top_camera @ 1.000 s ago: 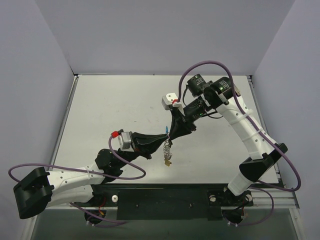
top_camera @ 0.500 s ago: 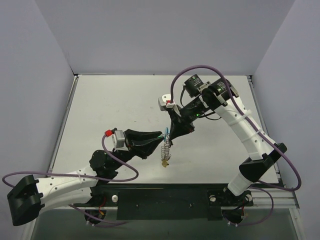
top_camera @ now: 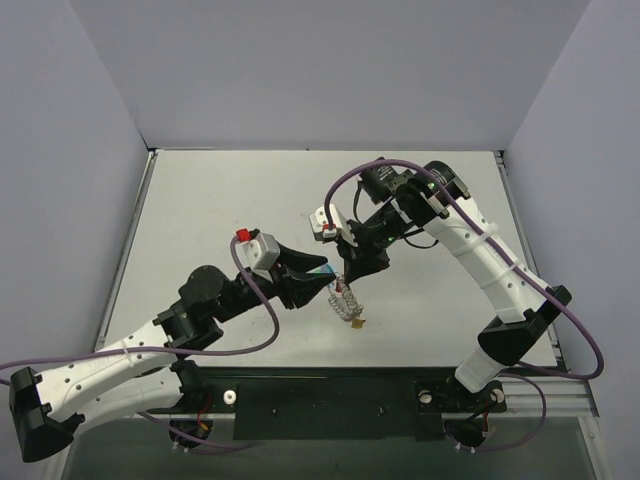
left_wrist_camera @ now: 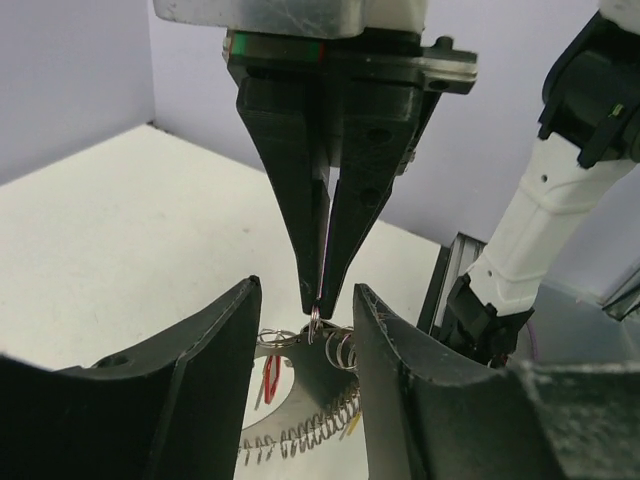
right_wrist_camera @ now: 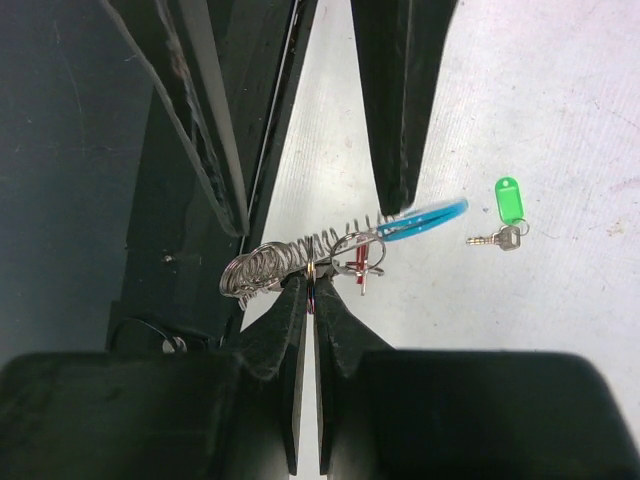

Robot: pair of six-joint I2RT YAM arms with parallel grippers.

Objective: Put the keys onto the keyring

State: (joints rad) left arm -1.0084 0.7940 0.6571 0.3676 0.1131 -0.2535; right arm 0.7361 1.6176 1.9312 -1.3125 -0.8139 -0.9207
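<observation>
The keyring (right_wrist_camera: 285,258), a silvery coiled-wire loop with blue (right_wrist_camera: 425,220) and red (right_wrist_camera: 362,272) tags, hangs from my right gripper (right_wrist_camera: 312,282), which is shut on one of its small rings. In the top view the keyring (top_camera: 345,302) dangles over the table's middle with a yellow tag (top_camera: 358,323) lowest. My left gripper (left_wrist_camera: 305,292) is open; its fingers (left_wrist_camera: 215,390) stand either side of the right gripper's tips, touching nothing. One of the keys, with a green tag (right_wrist_camera: 508,205), lies on the table beyond the blue tag. It is hidden in the top view.
The white table (top_camera: 220,200) is walled at the back and sides. A metal rail (top_camera: 330,385) with both arm bases runs along the near edge. The right arm's white links (left_wrist_camera: 560,230) rise behind the keyring in the left wrist view.
My left gripper has opened and let go of the keyring. The right gripper has shut on a ring and now carries the keyring alone. The left arm has turned its gripper a little.
</observation>
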